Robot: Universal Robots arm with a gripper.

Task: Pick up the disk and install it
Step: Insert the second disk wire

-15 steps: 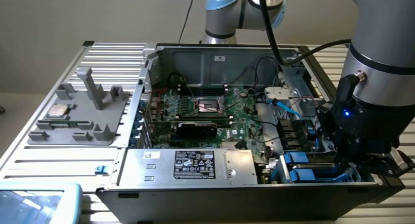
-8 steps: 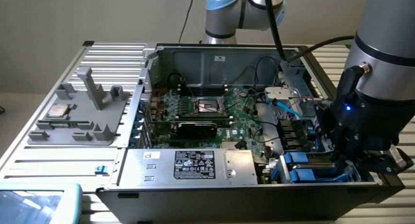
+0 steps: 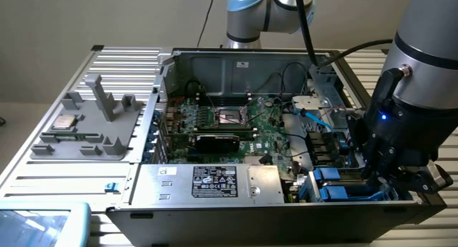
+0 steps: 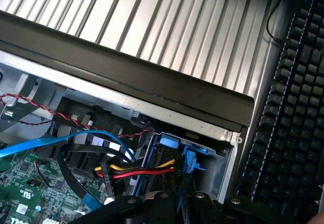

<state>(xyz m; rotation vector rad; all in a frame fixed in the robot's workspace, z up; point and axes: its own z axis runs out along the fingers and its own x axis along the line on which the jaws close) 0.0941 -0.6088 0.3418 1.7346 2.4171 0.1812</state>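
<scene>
The disk (image 4: 189, 161) shows as bright blue plastic rails standing edge-on in the drive bay at the near corner of the open computer case (image 4: 126, 67). My gripper (image 4: 179, 199) hangs straight over that bay, its dark fingers drawn together on a thin blue edge of the disk that runs up between them. In the exterior view the gripper (image 3: 392, 184) is sunk into the case's near corner on the exterior view's right, with the blue rails of the disk (image 3: 342, 193) just beside it. The disk's metal face and label are hidden.
Red, yellow and black wires (image 4: 147, 171) and a blue cable (image 4: 66, 138) crowd the bay. A grey power supply box (image 3: 214, 182) sits beside it, the motherboard (image 3: 236, 121) behind. A grey fixture (image 3: 86, 134) with a small chip stands at the exterior view's left. A keyboard (image 4: 291, 107) lies outside the case.
</scene>
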